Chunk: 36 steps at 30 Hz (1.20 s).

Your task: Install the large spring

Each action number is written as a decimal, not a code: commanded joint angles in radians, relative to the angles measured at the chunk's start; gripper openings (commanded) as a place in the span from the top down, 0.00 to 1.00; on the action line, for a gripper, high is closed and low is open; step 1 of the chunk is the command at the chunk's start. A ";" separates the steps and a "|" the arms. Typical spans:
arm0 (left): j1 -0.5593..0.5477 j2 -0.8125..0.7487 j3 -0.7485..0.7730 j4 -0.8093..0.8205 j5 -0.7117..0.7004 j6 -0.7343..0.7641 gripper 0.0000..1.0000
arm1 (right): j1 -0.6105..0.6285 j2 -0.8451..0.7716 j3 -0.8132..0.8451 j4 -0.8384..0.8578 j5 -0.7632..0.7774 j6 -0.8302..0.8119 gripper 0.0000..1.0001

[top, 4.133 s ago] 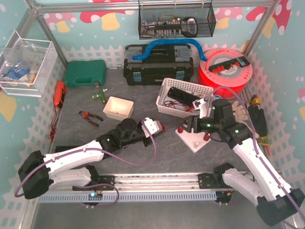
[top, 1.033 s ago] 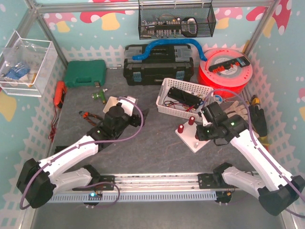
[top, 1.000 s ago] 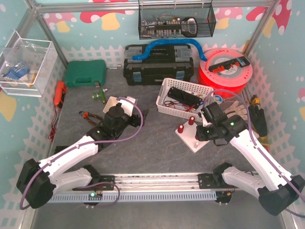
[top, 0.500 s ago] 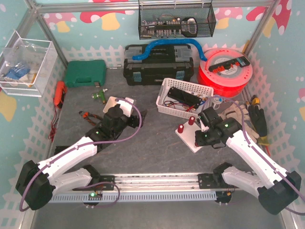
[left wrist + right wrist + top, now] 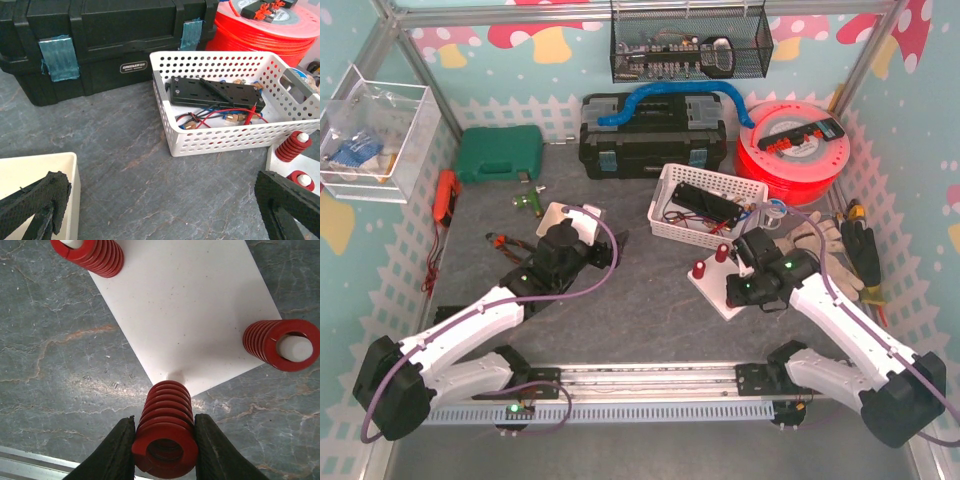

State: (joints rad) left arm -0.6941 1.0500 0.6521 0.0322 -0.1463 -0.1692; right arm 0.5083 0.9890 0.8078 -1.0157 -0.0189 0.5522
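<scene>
Since about four seconds ago the left arm [image 5: 470, 325] has moved a little to the left and back. The right arm [image 5: 840, 320] has drawn in and come down toward the near corner of the white plate [image 5: 190, 315].

Both arms reach out over the grey stone-patterned table [image 5: 650, 320]. At the back stands a black toolbox [image 5: 110, 40] with teal tape on its latches. To its right is a red cable reel [image 5: 795, 150]. In front of these sits a perforated white basket [image 5: 235, 137] holding a black part and red and black wires. The plate lies just in front of the basket, turned at an angle to the table edge.

The left gripper [image 5: 160, 185] hangs with its jaws spread wide and nothing between them. It is between the basket and a small white box [image 5: 30, 175], with one finger over the box's corner.

The right gripper [image 5: 164, 420] has its jaws closed against the sides of the large spring [image 5: 165, 455]. The spring is red and coiled, with its open end toward the wrist camera. Its far end sits at the plate's near corner, where a small white nub shows at the edge. Whether the spring is already over that nub cannot be told.

Two other red springs [image 5: 92, 255] [image 5: 280, 342] stand on white posts at other corners of the plate.
</scene>
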 commanded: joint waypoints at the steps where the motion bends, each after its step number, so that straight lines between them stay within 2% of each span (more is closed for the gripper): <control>1: 0.008 0.003 -0.011 -0.014 -0.007 -0.002 0.01 | -0.002 0.011 -0.039 0.087 -0.043 0.025 0.93; 6: 0.008 0.000 -0.018 -0.014 -0.003 -0.007 0.01 | -0.003 0.044 -0.089 0.137 -0.052 0.046 0.88; 14: 0.008 0.000 -0.023 -0.012 -0.001 -0.017 0.01 | -0.002 0.044 -0.076 0.149 -0.024 0.057 0.56; 20: 0.008 -0.010 -0.054 0.047 0.089 -0.065 0.01 | -0.004 0.043 -0.011 0.152 0.013 0.070 0.51; 24: 0.008 -0.026 -0.058 0.086 0.018 -0.085 0.01 | -0.004 0.021 0.133 0.203 0.093 0.098 0.45; 27: 0.008 -0.043 -0.078 0.175 -0.143 -0.067 0.01 | -0.004 -0.009 0.198 0.371 0.197 0.069 0.34; 28: 0.008 -0.048 -0.101 0.237 -0.151 -0.022 0.01 | -0.004 -0.020 0.201 0.438 0.245 0.056 0.27; 30: 0.008 -0.060 -0.149 0.364 -0.179 0.074 0.01 | -0.004 -0.047 0.176 0.593 0.326 0.004 0.02; 34: 0.037 -0.036 -0.241 0.597 -0.295 0.240 0.01 | -0.005 -0.113 0.011 0.970 0.576 -0.141 0.01; 36: 0.096 -0.012 -0.261 0.637 -0.317 0.251 0.01 | -0.010 -0.138 -0.117 1.219 0.667 -0.267 0.01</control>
State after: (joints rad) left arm -0.6678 1.0080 0.4351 0.4530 -0.3450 -0.0460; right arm 0.5083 0.8810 0.8673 -0.2562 0.3813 0.4950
